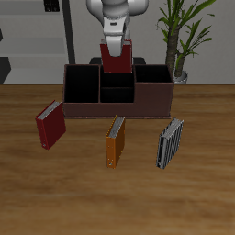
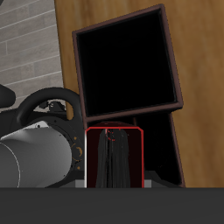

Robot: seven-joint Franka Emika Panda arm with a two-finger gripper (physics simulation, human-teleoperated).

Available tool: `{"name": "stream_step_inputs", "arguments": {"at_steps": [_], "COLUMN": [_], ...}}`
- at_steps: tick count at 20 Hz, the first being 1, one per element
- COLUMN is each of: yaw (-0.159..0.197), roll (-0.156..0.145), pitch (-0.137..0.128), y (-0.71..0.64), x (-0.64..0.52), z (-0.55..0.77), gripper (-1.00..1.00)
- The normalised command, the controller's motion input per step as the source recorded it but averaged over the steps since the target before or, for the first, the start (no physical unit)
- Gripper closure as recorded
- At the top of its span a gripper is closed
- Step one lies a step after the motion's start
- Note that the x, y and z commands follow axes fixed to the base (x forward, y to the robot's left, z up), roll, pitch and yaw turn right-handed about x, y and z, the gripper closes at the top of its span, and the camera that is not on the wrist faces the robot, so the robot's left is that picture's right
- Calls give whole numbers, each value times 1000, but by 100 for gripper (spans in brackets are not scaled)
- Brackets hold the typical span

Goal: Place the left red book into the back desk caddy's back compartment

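Hand [image 1: 117, 55] is being held above the back desk caddy [image 1: 117, 103], clamped on the left red book [image 1: 117, 61], which is being kept upright over the middle section of the caddy. In the exterior view the book's lower edge is being shown at the level of the caddy's rear rim, over the back compartment [image 1: 116, 77]; whether the book is already dipping into that cell cannot be told from this view. The book is being carried clear of the bench [image 1: 202, 202].

In the wrist view the left red book [image 2: 115, 157] is being seen end-on, its red cover framing a dark inner band, with the hand's body blurred along the near edge. Beyond it a dark, open-topped bay of the back desk caddy [image 2: 166, 52] is being shown with its reddish-brown rim against the wooden bench [image 2: 197, 35].

On the bench in front of the caddy three other books are being left standing. A darker red book [image 1: 50, 124] is being shown leaning slightly, nearer the caddy's end and a little forward of it. An orange book [image 1: 116, 140] is being shown in front of the caddy's middle, nearer the bench's front edge. A grey striped book [image 1: 170, 143] is being shown beside the orange one, apart from it, below the caddy's other end. A potted plant [image 1: 182, 37] is being seen behind the caddy, at the back of the scene.
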Motion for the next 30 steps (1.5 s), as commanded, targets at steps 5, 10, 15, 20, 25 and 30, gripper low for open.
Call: {"name": "stream_step_inputs", "arguments": {"at_steps": [5,10,15,20,25,30], "yaw": [4,-9,-4,3,4,10], "roll": [0,-20,-19,11,16,25], "pitch": [54,60,58,21,17,21], "y": [-53,-104,-71,35,79,56], "x": [-72,-33,29,49,64,-39], "z": [-198,-232,-240,-135,-107,-83], "gripper": [100,100,100,100,100,100]}}
